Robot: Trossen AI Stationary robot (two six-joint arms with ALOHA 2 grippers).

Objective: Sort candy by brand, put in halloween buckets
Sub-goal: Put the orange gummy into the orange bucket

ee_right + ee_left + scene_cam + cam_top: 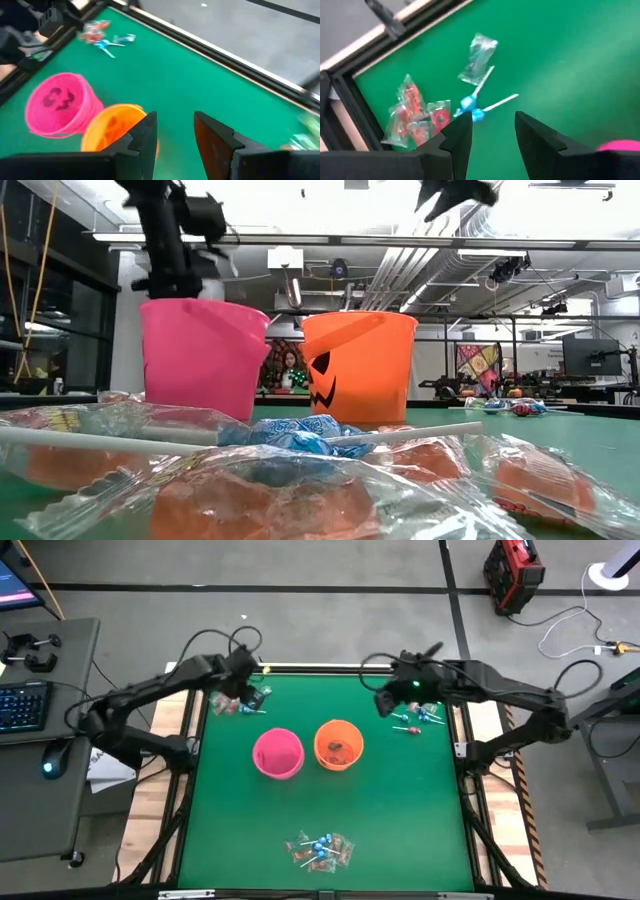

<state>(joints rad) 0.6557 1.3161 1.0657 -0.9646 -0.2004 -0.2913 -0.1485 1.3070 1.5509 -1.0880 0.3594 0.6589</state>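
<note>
Overhead, I saw the left claw at upper left of the green table, fingers apart and holding nothing, above a candy pile of red-wrapped pieces and two blue lollipops. The right claw, upper right of centre, also stood parted and empty beside a second candy cluster. Two buckets stood mid-frame: the pink bucket, contents unclear, and the orange bucket holding some candy. A third pile lay at bottom centre.
</note>
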